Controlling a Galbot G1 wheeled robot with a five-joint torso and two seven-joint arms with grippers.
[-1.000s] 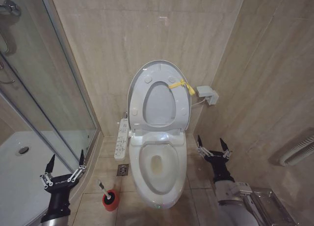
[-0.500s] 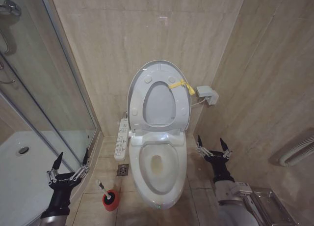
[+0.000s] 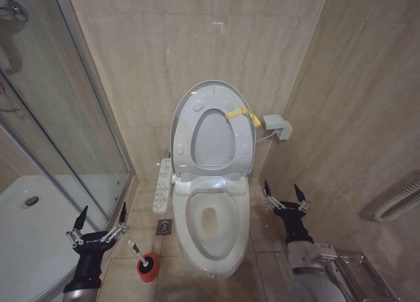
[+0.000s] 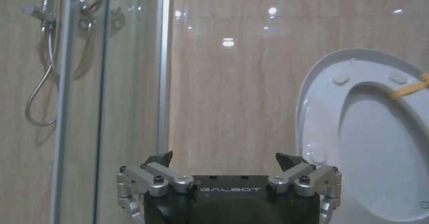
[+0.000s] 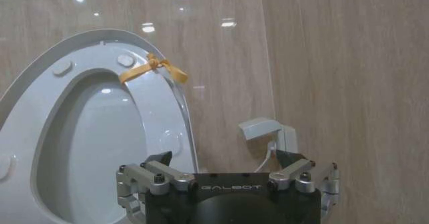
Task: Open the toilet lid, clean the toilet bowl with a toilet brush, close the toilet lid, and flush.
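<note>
The toilet lid (image 3: 213,128) stands raised against the far tiled wall, a yellow tie (image 3: 241,114) knotted at its right rim, leaving the toilet bowl (image 3: 211,226) below it uncovered. On the floor just left of the bowl, the toilet brush (image 3: 137,249) leans in its red holder (image 3: 147,267). The left gripper (image 3: 101,216) hovers near the brush, beside the glass shower door (image 3: 59,111), fingers spread and holding nothing. The right gripper (image 3: 283,190) waits right of the bowl, fingers likewise apart and empty.
</note>
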